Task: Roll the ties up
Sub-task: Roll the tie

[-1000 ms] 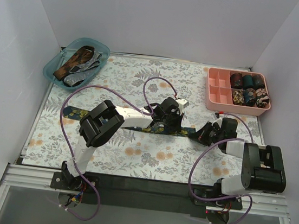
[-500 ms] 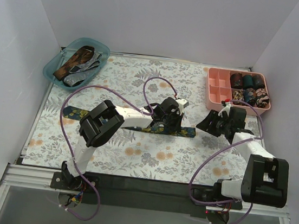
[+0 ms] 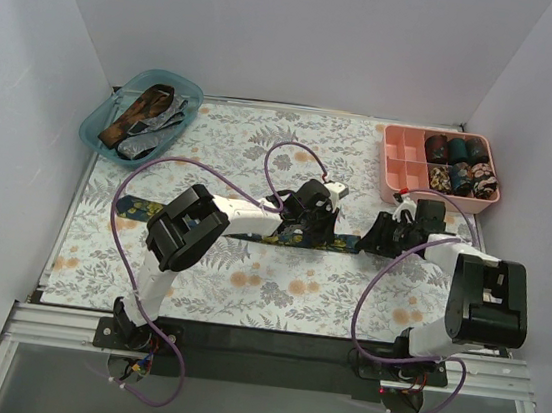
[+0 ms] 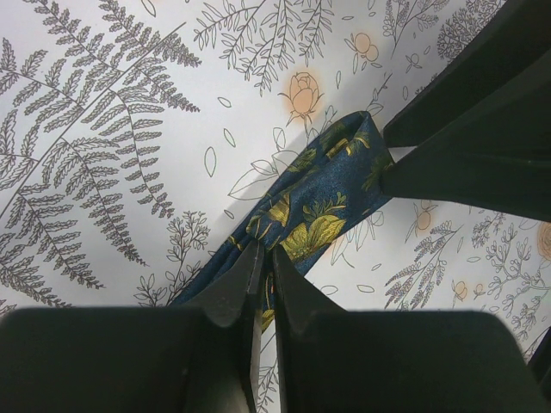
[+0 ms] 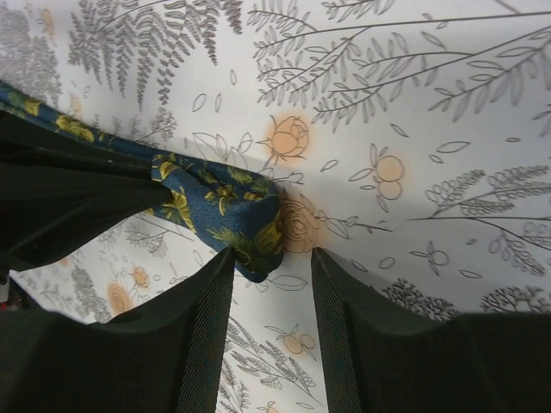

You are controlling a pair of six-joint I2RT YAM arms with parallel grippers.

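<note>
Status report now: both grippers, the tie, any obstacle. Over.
Left gripper shut on navy floral tie. Right gripper open, jaws astride the tie's end. Tie laid out long, not yet rolled. Left gripper crowds the right; no other obstacle seen.

The tie is finely woven cloth with a soft sheen, the desk cover a matt, smooth printed sheet, the right gripper matt black plastic with finely ribbed inner faces, the tray smooth pink plastic.
</note>
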